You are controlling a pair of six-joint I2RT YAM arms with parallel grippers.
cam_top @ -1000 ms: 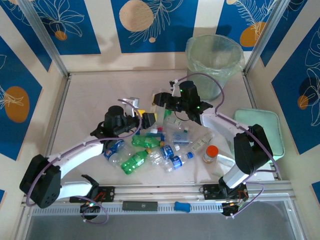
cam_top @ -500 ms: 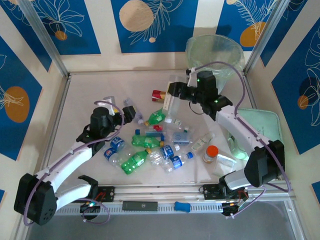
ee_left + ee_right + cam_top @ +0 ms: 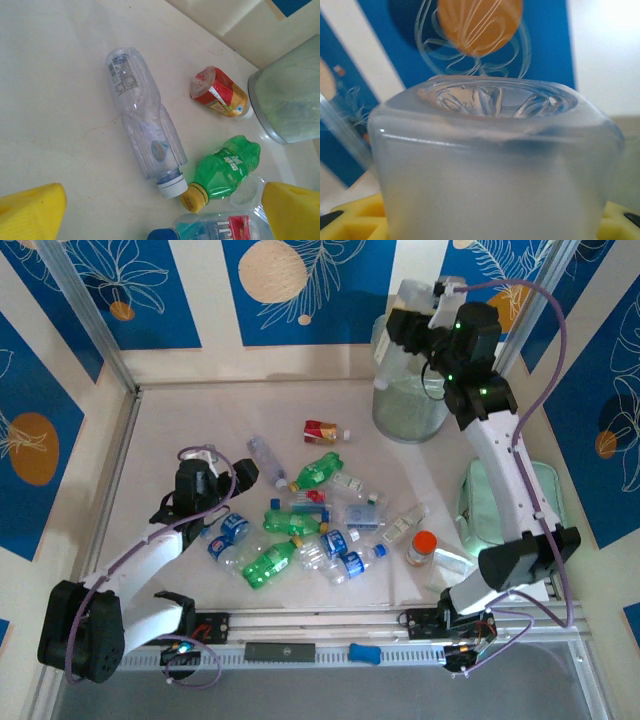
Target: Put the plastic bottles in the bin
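My right gripper (image 3: 403, 324) is raised over the bin (image 3: 405, 410), a grey-green bucket with a bag liner. It is opening around a clear frosted bottle (image 3: 495, 165), whose base faces the right wrist camera between the yellow fingers (image 3: 355, 220). My left gripper (image 3: 236, 475) (image 3: 162, 207) stands open low over the table, just short of a clear bottle (image 3: 142, 127) (image 3: 264, 460) lying with its white cap toward it. A green bottle (image 3: 227, 167) (image 3: 318, 471) and a red-and-gold bottle (image 3: 218, 93) (image 3: 325, 431) lie beyond. Several more bottles (image 3: 310, 530) are heaped at centre.
A squat container with an orange cap (image 3: 421, 547) stands right of the heap. A mint-green tray (image 3: 475, 505) lies at the right, partly behind the right arm. A blue-capped bottle (image 3: 220, 227) lies between the left fingers' near edge. Walls close the table on three sides.
The right arm has risen from the heap to above the bin, carrying the clear bottle. The left arm has drawn back to the left, away from the heap.
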